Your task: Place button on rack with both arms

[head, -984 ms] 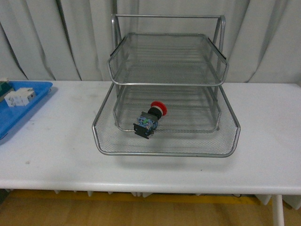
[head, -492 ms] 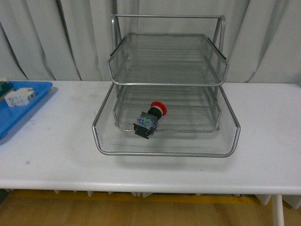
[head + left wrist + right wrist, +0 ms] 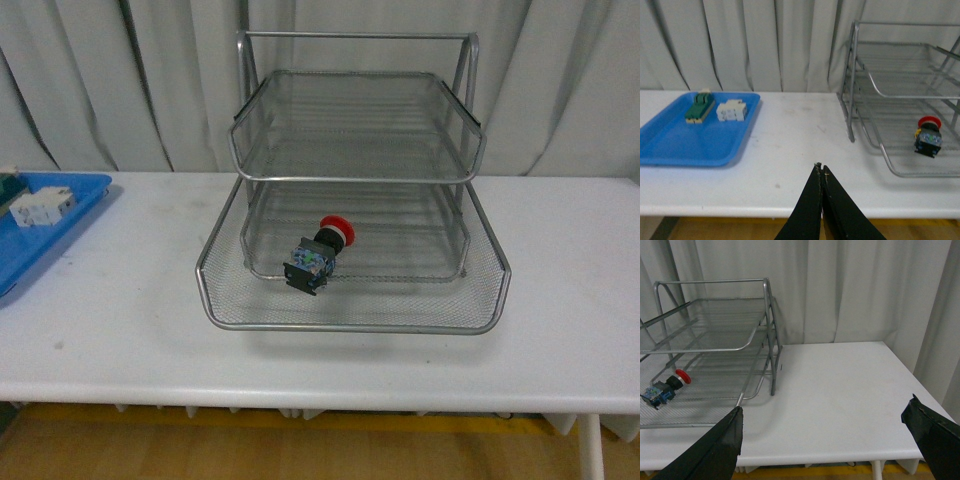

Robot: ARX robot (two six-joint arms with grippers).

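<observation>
Front view, button (image 3: pixel 320 256) on its side on rack (image 3: pixel 355 179) bottom tier, left of centre near front rim, left gripper (image 3: pixel 821 172) pressed closed, empty, right gripper (image 3: pixel 823 410) spread wide, empty.

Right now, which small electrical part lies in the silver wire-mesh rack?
The red-capped push-button; the green-and-cream block and the white block lie on the blue plastic tray.

Front view head-on, wrist views from either side; common rack (image 3: pixel 355 130).

red-capped button (image 3: pixel 318 255), silver mesh rack (image 3: pixel 355 327), blue tray (image 3: pixel 30 250), white table (image 3: pixel 110 330), grey curtain (image 3: pixel 80 90).
</observation>
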